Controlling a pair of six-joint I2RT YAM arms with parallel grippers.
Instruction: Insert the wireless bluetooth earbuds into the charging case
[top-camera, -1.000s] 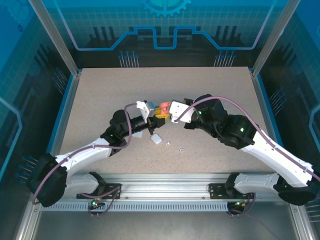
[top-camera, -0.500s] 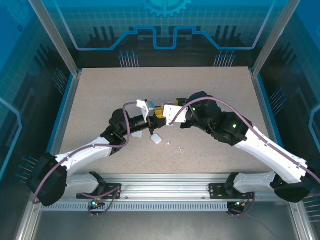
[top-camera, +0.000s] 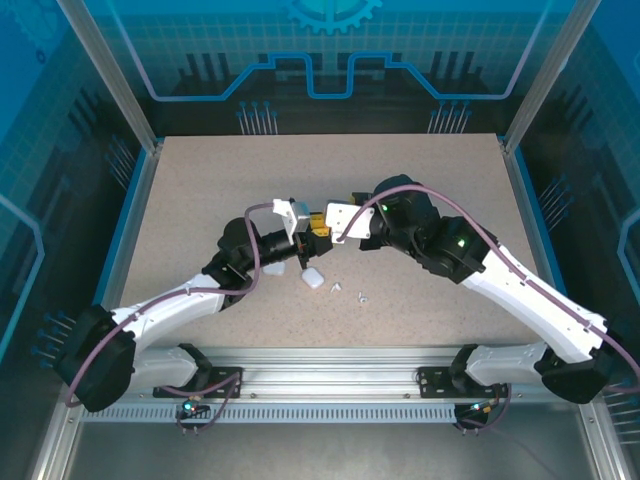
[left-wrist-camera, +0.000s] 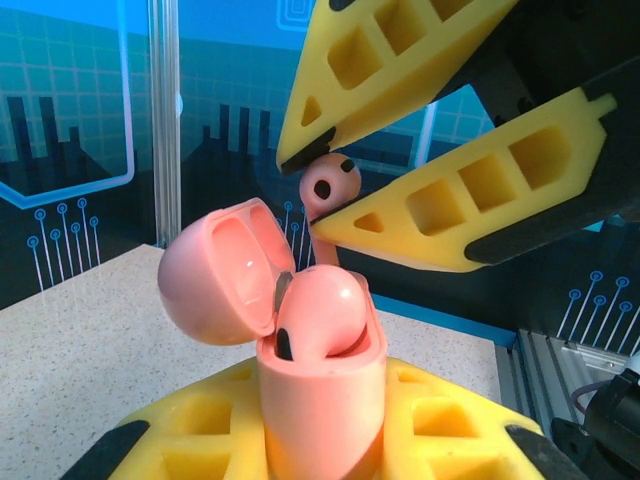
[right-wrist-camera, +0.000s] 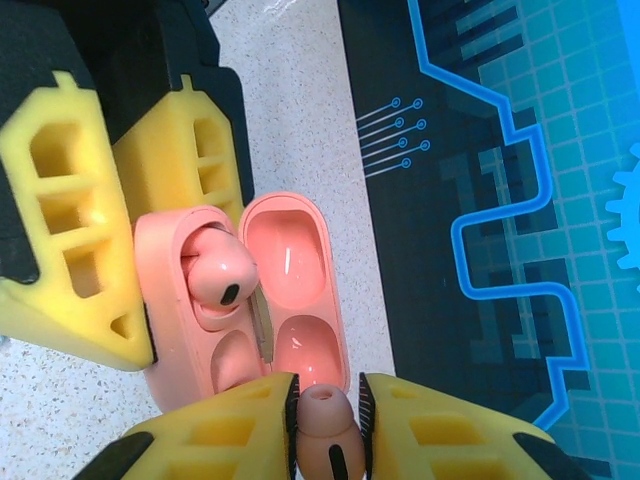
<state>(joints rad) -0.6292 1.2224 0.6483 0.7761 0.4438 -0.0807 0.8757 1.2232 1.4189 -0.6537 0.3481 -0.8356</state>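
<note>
L gripper (left-wrist-camera: 320, 440): yellow plastic fingers w/ cut-out cells and black pads, clamped tight on the salmon-pink charging case (left-wrist-camera: 320, 395), held upright above the speckled beige table (top-camera: 200, 200). Case is glossy, smooth, pebble-shaped; hinged lid (left-wrist-camera: 215, 270) swung open to the left. Seated pink earbud (left-wrist-camera: 318, 312) sits in one well, rounded head w/ dark oval port. R gripper (left-wrist-camera: 322, 190), same yellow fingers, nearly closed, pinches the 2nd pink earbud (left-wrist-camera: 331, 184) right over the case's open mouth; contact can't be told. On the table nearer the bases: white case (top-camera: 313, 278), then tiny white earbud (top-camera: 337, 288) and another white bud (top-camera: 361, 297).
</note>
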